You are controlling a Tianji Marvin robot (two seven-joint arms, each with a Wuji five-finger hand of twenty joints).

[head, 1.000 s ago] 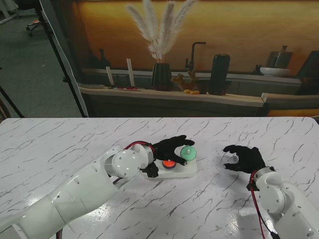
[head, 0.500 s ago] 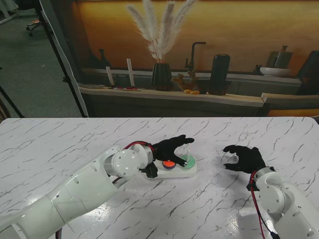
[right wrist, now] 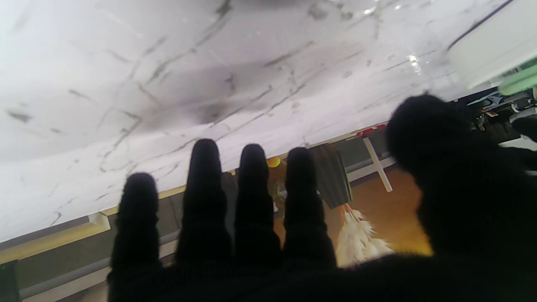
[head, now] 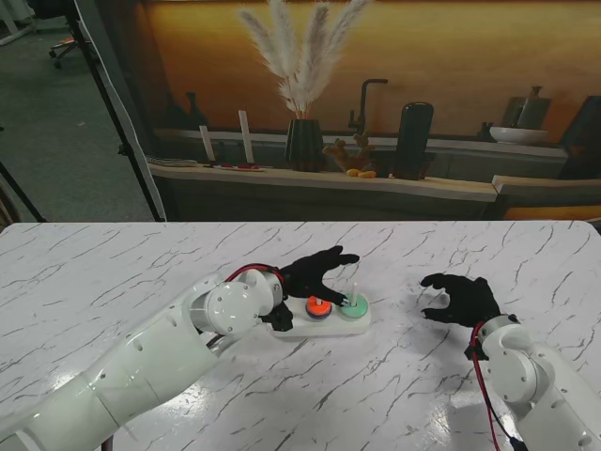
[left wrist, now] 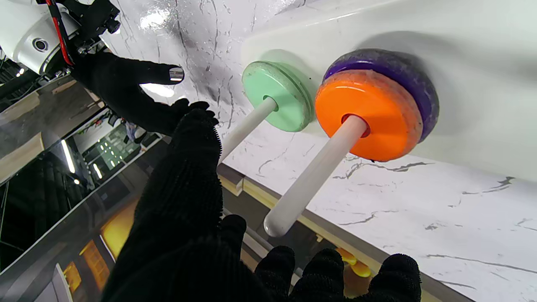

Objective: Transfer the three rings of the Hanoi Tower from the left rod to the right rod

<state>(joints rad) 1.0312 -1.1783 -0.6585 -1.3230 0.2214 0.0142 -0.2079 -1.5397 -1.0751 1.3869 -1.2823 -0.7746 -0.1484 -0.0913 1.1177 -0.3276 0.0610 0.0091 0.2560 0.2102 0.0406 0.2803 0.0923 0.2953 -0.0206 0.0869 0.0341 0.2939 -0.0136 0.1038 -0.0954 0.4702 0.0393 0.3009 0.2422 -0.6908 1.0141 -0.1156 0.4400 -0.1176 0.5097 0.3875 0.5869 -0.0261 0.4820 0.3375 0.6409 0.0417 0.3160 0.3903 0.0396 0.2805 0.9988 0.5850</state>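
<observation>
Our left hand (head: 315, 272) hovers over the white base (head: 324, 326), fingers spread, holding nothing. At three o'clock from it, our right hand (head: 460, 299) hangs loosely curled and empty

Green ring (left wrist: 277, 95): mint green, flat disc, widest of the three; threaded on a white rod (left wrist: 245, 128), resting at the bottom against the base, alone on that rod; in the stand view it sits at the right end of the base.
Orange ring (left wrist: 367, 115): glossy orange, smallest; threaded on the neighbouring white rod (left wrist: 312, 178), lying on top of the purple ring, touching it.
Purple ring (left wrist: 402, 77): dark purple, mid-sized; lowest on that same rod, against the base, its rim showing around the orange one.
Base (head: 333, 324): white, oblong, flat on the marble counter; rods upright.
</observation>
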